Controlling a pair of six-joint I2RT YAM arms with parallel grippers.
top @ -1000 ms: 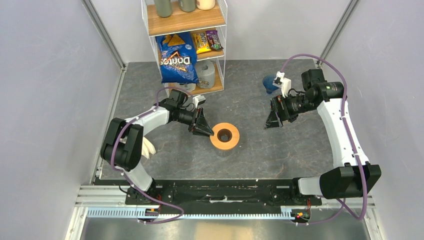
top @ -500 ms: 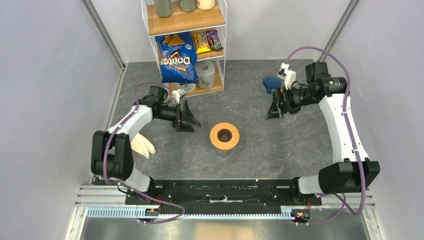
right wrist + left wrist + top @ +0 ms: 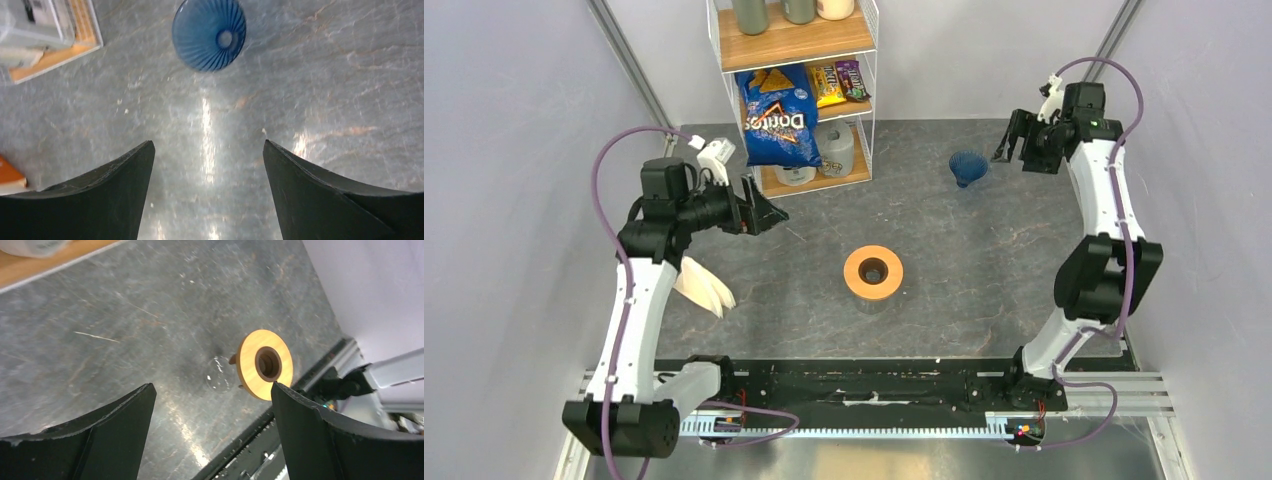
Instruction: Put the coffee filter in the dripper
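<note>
Left gripper point(image 3: 212, 388) jaws spread wide, holding nothing; wooden ring point(image 3: 265, 364) lies apart on tabletop point(image 3: 125, 315). Right gripper point(image 3: 207, 145) jaws also spread, empty. Dripper point(image 3: 209, 34) sits apart, untouched.

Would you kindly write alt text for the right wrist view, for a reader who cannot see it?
The right gripper, open and empty, hangs above the grey table. Ahead of its dark fingers sits the blue ribbed dripper; a wooden shelf edge shows at upper left.
</note>
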